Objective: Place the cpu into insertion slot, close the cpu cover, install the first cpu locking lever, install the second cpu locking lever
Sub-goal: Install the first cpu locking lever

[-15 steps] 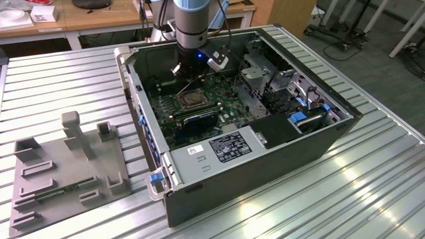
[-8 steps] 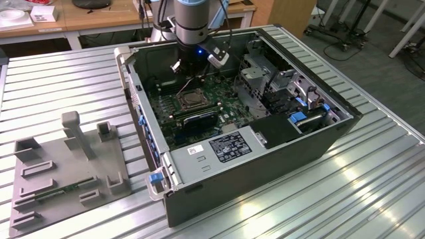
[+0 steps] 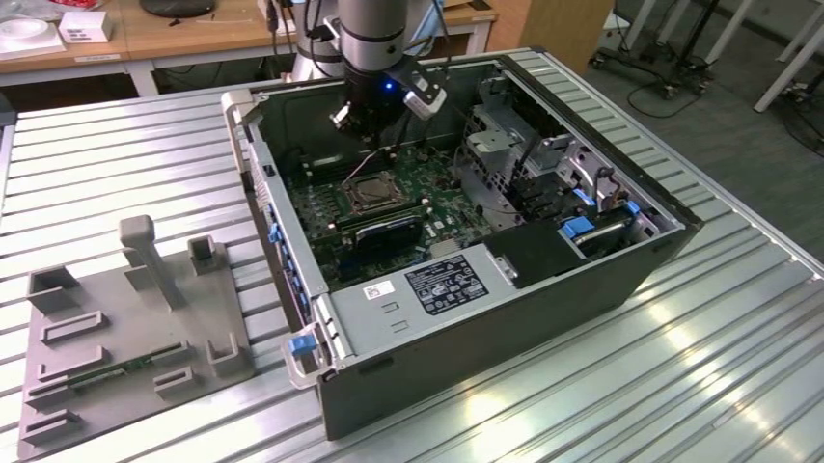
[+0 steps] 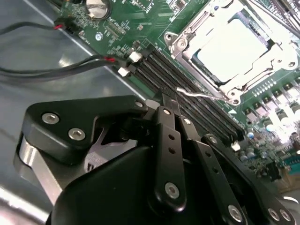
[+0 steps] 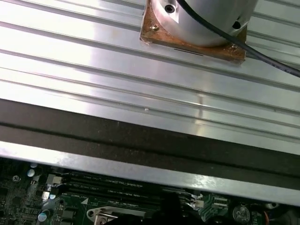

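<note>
cpu: the cpu (image 4: 234,47) lies flat in the insertion slot (image 3: 367,193), its pale metal top facing up.
cpu cover: the cpu cover (image 4: 187,33) is down around the chip, which shows through its square window.
Locking lever: one thin silver locking lever (image 4: 201,96) stands raised from a corner of the socket, over the memory slots (image 4: 154,70).
My gripper: in the second wrist view my gripper (image 4: 171,101) has its two fingers drawn together, with the tips right at the free end of that lever. I cannot tell whether they pinch it.
Board: the green circuit board (image 4: 140,18) carries the socket, and black cables (image 4: 47,70) cross beside it.
Surroundings: my arm (image 3: 373,39) reaches down into the open computer case (image 3: 515,318), which lies on a ribbed metal table (image 3: 129,154). A grey fixture tray (image 3: 129,328) sits at the exterior view's left.
</note>
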`<state>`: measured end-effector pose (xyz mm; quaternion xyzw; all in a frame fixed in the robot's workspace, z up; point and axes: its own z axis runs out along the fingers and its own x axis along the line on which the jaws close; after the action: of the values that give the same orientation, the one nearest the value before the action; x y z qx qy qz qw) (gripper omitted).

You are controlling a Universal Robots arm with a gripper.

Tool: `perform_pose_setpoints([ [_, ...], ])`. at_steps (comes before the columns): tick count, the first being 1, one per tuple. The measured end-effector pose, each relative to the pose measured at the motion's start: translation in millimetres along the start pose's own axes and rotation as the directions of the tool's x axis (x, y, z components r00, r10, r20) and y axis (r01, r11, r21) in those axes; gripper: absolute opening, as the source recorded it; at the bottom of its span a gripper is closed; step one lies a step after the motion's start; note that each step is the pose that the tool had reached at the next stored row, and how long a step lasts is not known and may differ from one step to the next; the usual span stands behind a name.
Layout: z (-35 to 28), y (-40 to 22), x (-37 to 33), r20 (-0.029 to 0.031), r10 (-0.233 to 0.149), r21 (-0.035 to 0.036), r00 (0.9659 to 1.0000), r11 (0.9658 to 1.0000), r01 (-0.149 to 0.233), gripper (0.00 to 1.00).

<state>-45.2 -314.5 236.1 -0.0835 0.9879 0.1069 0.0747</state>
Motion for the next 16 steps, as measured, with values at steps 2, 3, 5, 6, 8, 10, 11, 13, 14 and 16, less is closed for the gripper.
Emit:
perform_pose_setpoints([
  [2,-1.3,0.3,-0.2,0.0003,0.000,-0.0012,1.0000,1.0000,0.000,0.11],
  [3,-1.3,0.3,-0.2,-0.0003,-0.003,-0.0017,1.0000,1.0000,0.003,0.11],
  [5,-1.4,0.4,0.1,-0.0034,-0.016,-0.0023,0.9999,0.9999,0.016,0.11],
  [6,-1.4,0.4,0.4,-0.0058,-0.026,-0.0018,0.9996,0.9997,0.026,0.11],
  [8,-1.5,0.5,1.0,-0.0109,-0.047,0.0000,0.9988,0.9989,0.047,0.11],
  [10,-1.6,0.6,1.4,-0.0167,-0.070,0.0011,0.9974,0.9976,0.070,0.11],
  [11,-1.6,0.6,1.6,-0.0193,-0.081,0.0011,0.9965,0.9967,0.081,0.11],
  [13,-1.4,0.6,1.8,-0.0243,-0.104,-0.0005,0.9943,0.9946,0.104,0.11],
  [14,-0.9,0.5,1.9,-0.0263,-0.114,-0.0023,0.9931,0.9935,0.114,0.11],
  [16,1.1,0.1,2.4,-0.0304,-0.137,-0.0068,0.9901,0.9906,0.137,0.11],
])
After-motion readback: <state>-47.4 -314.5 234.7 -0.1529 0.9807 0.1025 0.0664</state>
